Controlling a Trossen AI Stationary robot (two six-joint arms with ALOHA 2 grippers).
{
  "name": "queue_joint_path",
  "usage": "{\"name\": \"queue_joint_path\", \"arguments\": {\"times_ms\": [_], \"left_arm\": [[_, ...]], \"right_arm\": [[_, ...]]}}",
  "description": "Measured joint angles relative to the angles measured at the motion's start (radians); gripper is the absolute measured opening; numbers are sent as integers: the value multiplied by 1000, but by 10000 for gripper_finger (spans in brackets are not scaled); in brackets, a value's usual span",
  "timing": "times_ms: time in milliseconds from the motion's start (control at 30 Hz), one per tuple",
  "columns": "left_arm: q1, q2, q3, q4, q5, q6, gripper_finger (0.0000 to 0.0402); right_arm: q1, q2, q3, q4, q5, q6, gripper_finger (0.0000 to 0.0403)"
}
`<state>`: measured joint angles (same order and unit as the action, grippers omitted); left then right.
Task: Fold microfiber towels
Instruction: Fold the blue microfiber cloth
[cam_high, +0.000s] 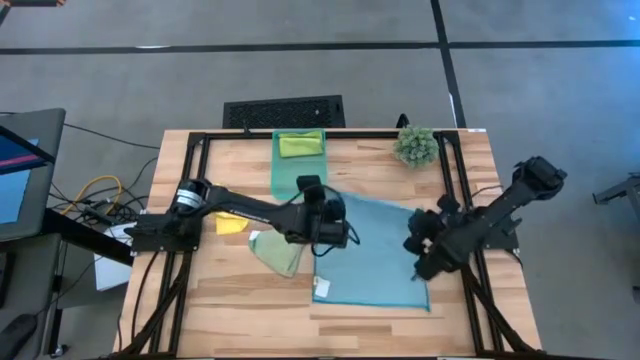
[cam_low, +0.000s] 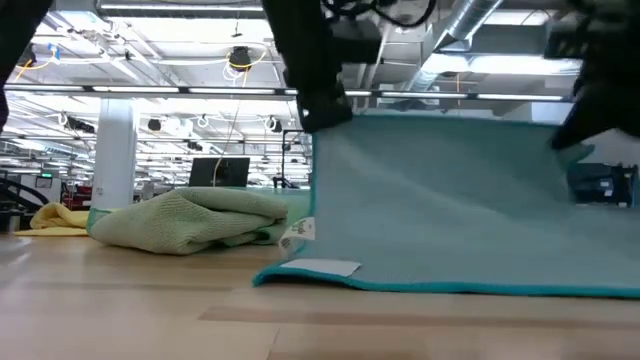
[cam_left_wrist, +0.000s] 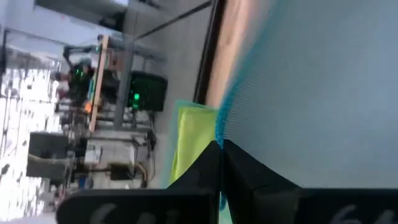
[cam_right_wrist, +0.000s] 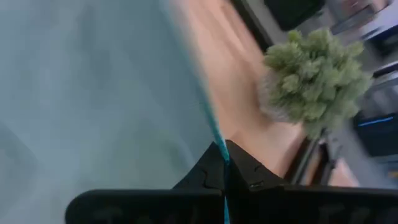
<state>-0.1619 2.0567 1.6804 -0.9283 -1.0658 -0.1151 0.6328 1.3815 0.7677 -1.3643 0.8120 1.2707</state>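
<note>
The light blue towel (cam_high: 380, 255) is raised by its far edge between my two grippers, while its near edge (cam_low: 440, 285) lies on the table. My left gripper (cam_high: 342, 235) is shut on the far left corner. My right gripper (cam_high: 420, 250) is shut on the far right corner. A pale green towel (cam_high: 278, 255) lies bunched on the table left of the blue one. Farther left, a yellow towel (cam_high: 230, 225) lies bunched up. A lime green towel (cam_high: 300, 145) rests in the teal bin (cam_high: 285, 175) at the back. My left gripper pinches the towel's teal hem (cam_left_wrist: 219, 127) at its far left corner between its two shut fingers, slanting down from the left. The cloth hangs below like a curtain (cam_low: 420, 200), its lower part on the table. My right gripper pinches the teal hem (cam_right_wrist: 214, 140) at the far right corner between its shut fingers, slanting down from the right. The upper edge (cam_low: 460, 118) runs nearly straight between the two grips, and the sheet sags a little below it.
A small spiky green plant (cam_high: 415, 145) stands at the back right, close beyond the right gripper. The table's black frame rails (cam_high: 190, 200) run along its left, right and far sides. Bare wood (cam_high: 250, 320) lies in front of the towels.
</note>
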Motion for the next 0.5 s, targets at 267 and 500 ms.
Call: {"name": "queue_joint_path", "arguments": {"times_ms": [267, 500], "left_arm": [[33, 0, -116, 183, 259, 220, 0], [-27, 1, -144, 183, 519, 258, 0]], "right_arm": [[-80, 0, -91, 194, 21, -333, 15], [39, 0, -89, 249, -111, -358, 12]]}}
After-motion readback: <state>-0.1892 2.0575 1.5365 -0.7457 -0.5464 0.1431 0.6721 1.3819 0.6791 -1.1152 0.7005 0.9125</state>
